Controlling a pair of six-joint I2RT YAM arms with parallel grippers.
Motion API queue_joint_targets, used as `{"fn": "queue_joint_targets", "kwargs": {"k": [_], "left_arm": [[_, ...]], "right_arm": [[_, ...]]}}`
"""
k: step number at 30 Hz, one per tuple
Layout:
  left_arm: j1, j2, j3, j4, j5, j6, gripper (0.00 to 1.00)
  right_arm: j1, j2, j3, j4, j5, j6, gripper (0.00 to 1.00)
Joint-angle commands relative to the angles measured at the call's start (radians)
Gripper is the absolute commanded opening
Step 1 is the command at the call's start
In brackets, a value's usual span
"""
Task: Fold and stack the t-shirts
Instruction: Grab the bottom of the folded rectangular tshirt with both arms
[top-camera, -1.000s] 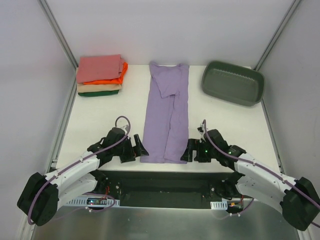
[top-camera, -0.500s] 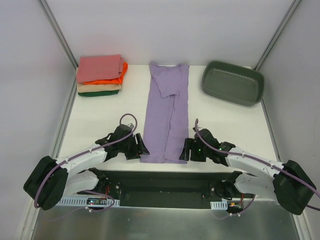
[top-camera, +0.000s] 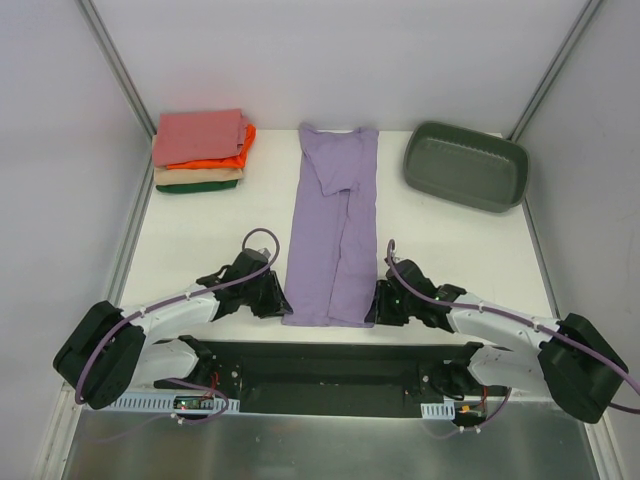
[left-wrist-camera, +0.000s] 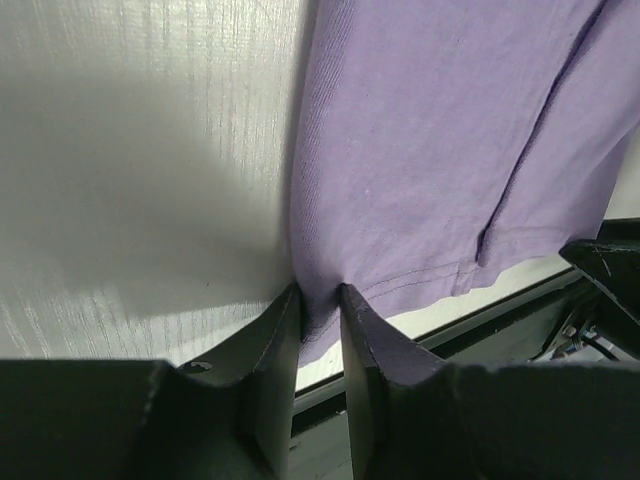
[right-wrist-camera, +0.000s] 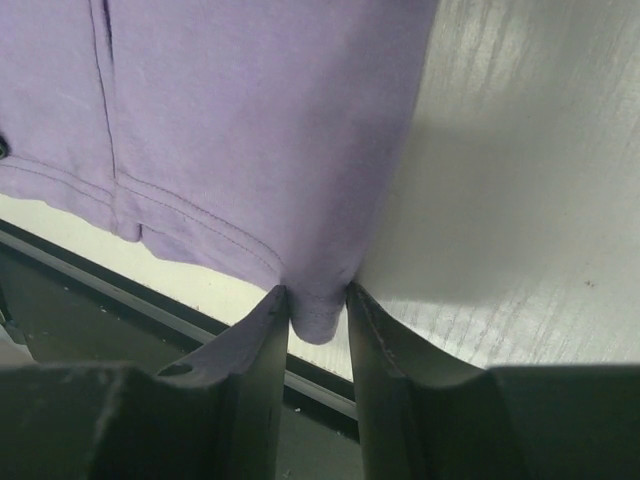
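Hem corners of the lavender t-shirt (top-camera: 333, 230) sit pinched in the near-closed jaws of left gripper (top-camera: 276, 300) and right gripper (top-camera: 377, 305); folded t-shirts (top-camera: 200, 150) lie stacked to its far left; crosswise folds and stacking apparently remain.

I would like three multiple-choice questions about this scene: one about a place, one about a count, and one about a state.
1. Where is the grey-green tub?
A. at the far right of the table
B. at the near left
C. on top of the shirts

2. How many folded shirts are in the stack?
A. two
B. four
C. six

3. What are the left claw and the right claw doing?
A. hanging open
B. pinching the near corners of the lavender t-shirt
C. holding the tub

Answers:
1 A, the tub sits in the far right corner.
2 B, salmon, orange, tan and dark green layers show.
3 B, each wrist view shows purple hem squeezed in the claw.
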Motion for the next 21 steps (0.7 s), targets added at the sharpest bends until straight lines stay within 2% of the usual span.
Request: {"fn": "queue_joint_targets", "kwargs": {"k": [1, 4, 6, 11, 16, 21], "left_arm": [[-0.017, 0.022, -0.024, -0.087, -0.037, 0.035, 0.22], [-0.019, 0.011, -0.033, -0.093, -0.043, 0.036, 0.16], [-0.019, 0.008, -0.036, -0.093, -0.040, 0.036, 0.00], [-0.027, -0.028, -0.050, -0.104, 0.001, 0.028, 0.00], [-0.048, -0.146, -0.087, -0.140, 0.060, -0.017, 0.00], [-0.088, -0.355, -0.125, -0.183, 0.124, -0.083, 0.00]], "right_arm": [[0.006, 0.011, -0.020, -0.022, 0.010, 0.025, 0.31], [0.006, -0.003, -0.036, -0.024, 0.019, 0.030, 0.24], [0.006, -0.013, -0.042, -0.025, 0.019, 0.028, 0.16], [0.017, -0.073, -0.074, -0.024, -0.035, 0.029, 0.01], [0.092, -0.164, -0.120, -0.028, -0.131, 0.082, 0.01], [0.248, -0.271, -0.108, -0.142, -0.098, 0.120, 0.01]]}}
